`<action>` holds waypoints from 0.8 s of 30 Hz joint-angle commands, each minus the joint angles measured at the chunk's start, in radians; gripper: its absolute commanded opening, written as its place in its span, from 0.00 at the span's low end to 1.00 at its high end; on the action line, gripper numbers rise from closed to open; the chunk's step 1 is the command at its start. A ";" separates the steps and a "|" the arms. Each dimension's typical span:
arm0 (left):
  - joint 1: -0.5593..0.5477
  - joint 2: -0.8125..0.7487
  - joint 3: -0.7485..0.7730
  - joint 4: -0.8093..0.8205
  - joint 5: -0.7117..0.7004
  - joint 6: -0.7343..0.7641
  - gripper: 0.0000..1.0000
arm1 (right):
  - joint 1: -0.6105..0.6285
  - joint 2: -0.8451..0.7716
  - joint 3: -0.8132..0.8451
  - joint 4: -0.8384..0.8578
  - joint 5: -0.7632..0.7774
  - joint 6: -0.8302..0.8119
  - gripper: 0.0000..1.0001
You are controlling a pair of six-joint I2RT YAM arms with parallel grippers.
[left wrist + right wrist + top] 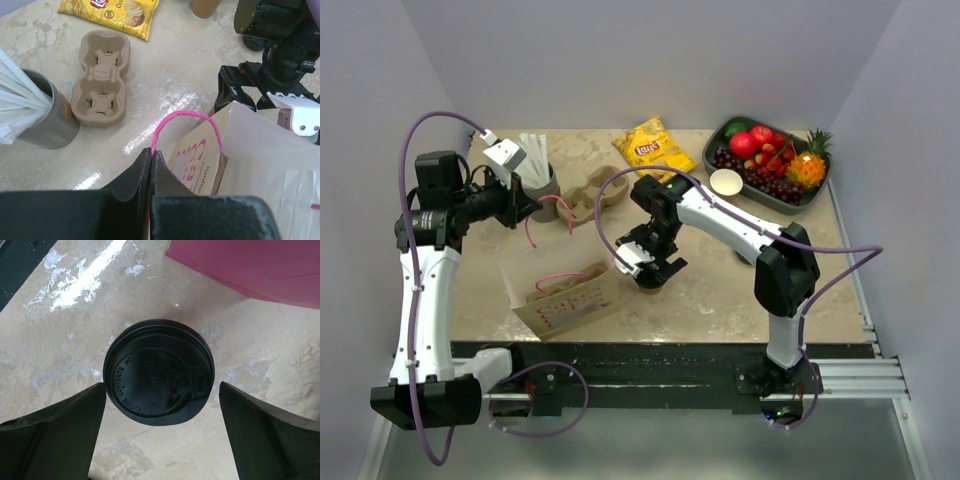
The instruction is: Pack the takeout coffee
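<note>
The left tool (152,159) is clenched on the pink handle (186,114) of the paper bag (572,306), up and to the left of the bag in the top view; the bag's far side is cut off at the edge of the left wrist view, and its pink print is only partly readable; behind the bag on the desk (710,300) stand a grey holder of white straws (542,182), a pulp cup carrier (595,192) and a yellow chip packet (653,148); just right of the bag stands the takeout coffee (150,365), upright, its long axis vertical and its black lid facing straight up; from above the lid hides the whole tan body, and the raised lettering is hard to read; in the top view the right tool (162,387) covers nearly all of the cup; that tool hangs released, jaws wide, one on each side of the lid and clear of it; whether cup and bag touch I cannot tell; well right of the bag sits a fruit tray (798,206).
</note>
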State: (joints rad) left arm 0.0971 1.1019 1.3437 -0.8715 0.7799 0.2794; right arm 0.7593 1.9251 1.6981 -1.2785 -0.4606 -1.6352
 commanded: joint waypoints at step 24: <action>0.016 -0.025 -0.006 0.014 0.022 -0.016 0.00 | 0.014 0.023 0.017 -0.010 0.020 0.038 0.88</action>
State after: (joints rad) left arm 0.1047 1.0931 1.3434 -0.8768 0.7807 0.2756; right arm 0.7666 1.9434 1.6981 -1.2854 -0.4541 -1.6203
